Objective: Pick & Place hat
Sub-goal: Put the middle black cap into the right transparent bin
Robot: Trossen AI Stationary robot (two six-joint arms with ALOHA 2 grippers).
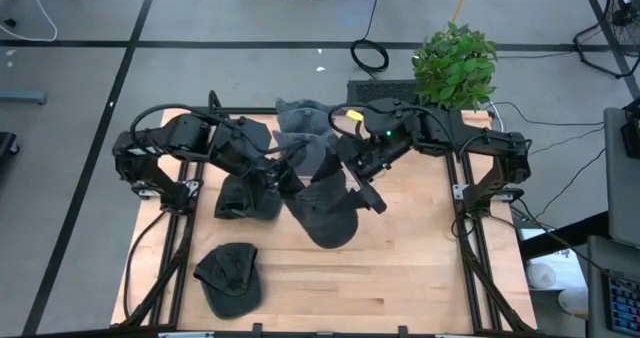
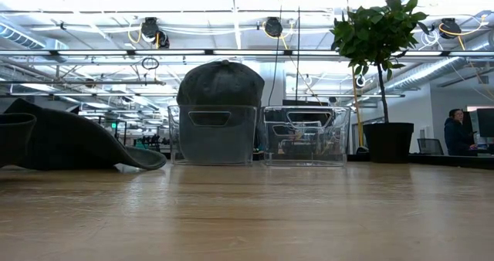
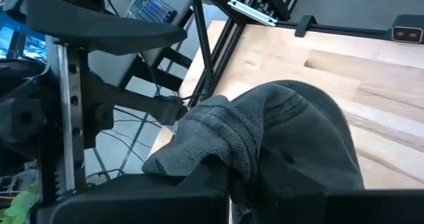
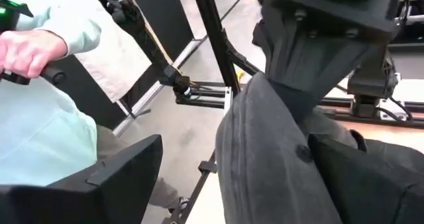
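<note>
**Left-wrist view: hat pinched by the left gripper alone, right still open around it**

Left gripper (image 1: 290, 168), at frame centre in the high view, is clamped together on a fold of the dark grey fabric hat (image 1: 322, 203), held above the middle of the pale wooden table (image 1: 420, 268). Right gripper (image 1: 365, 183) has its fingers spread wide around the same hat.

My worry: the pinch is on loose cloth, so it could slip free or the cap could twist as the arms part.

Hard to judge: whether the right fingers touch the cloth. A flat grey cap (image 1: 230, 276) lies lower left, and another grey cap (image 2: 220, 83) sits in a clear bin (image 2: 212, 135).
</note>
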